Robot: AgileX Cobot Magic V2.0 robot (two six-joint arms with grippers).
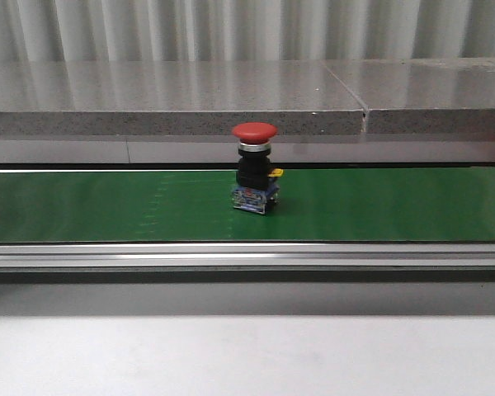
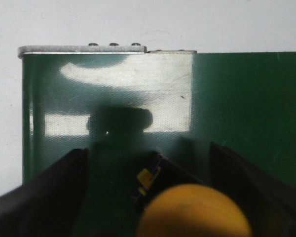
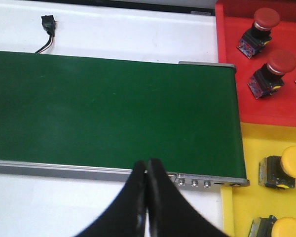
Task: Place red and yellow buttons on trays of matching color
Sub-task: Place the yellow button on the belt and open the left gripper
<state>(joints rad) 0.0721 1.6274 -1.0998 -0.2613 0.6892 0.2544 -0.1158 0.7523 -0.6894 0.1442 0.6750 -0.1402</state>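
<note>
A red button (image 1: 255, 169) stands upright mid-belt on the green conveyor (image 1: 107, 206) in the front view, with no gripper near it. In the left wrist view a yellow button (image 2: 195, 212) sits on the belt between the wide-apart fingers of my left gripper (image 2: 148, 150), which is open. My right gripper (image 3: 147, 164) is shut and empty above the belt's near rail. Beside the belt's end lie a red tray (image 3: 286, 108) holding at least three red buttons (image 3: 274, 71) and a yellow tray (image 3: 246, 197) holding two yellow buttons (image 3: 286, 168).
A grey stone ledge (image 1: 173, 107) runs behind the belt. The belt's metal end rail (image 2: 81, 48) shows in the left wrist view. A black connector on a cable (image 3: 48, 24) lies on the white table beyond the belt.
</note>
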